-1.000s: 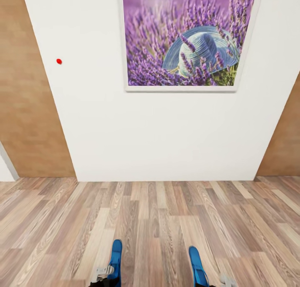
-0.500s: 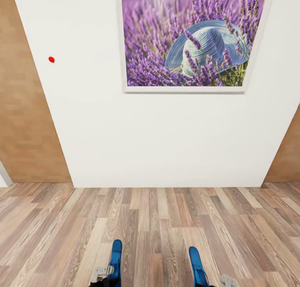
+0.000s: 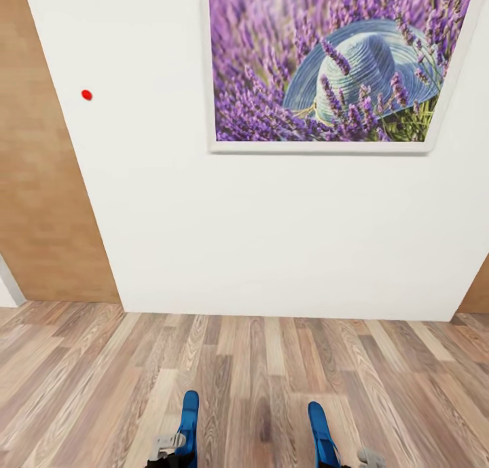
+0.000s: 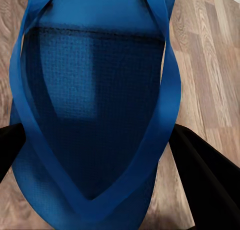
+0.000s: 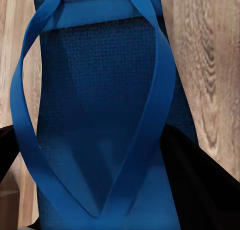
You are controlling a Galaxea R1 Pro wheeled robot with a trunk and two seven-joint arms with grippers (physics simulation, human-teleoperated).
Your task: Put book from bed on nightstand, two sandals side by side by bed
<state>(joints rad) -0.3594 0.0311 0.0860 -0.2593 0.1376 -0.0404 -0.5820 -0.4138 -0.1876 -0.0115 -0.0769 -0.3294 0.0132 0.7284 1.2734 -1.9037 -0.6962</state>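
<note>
Two bright blue sandals are carried low over the wood floor, toes pointing at the wall ahead. My left gripper [image 3: 168, 449] is shut on the left sandal [image 3: 189, 417]. In the left wrist view its black fingers [image 4: 210, 182] flank the sole [image 4: 90, 104] under the blue straps. My right gripper [image 3: 367, 458] is shut on the right sandal [image 3: 319, 427]. The right wrist view has that sandal's sole [image 5: 100, 104] and V-shaped strap between dark fingers [image 5: 200, 185]. The bed, the book and the nightstand are out of view.
A white wall [image 3: 272, 237] stands close ahead, carrying a large framed lavender-and-hat picture [image 3: 333, 60] and a small red dot [image 3: 86, 94]. Brown panelling [image 3: 41, 183] flanks the wall on the left. Wood-plank floor [image 3: 258, 359] lies between me and the wall.
The whole view has shifted: the picture sits further right and larger, and the wall's foot sits lower in the frame. Both sandals keep their place relative to the grippers.
</note>
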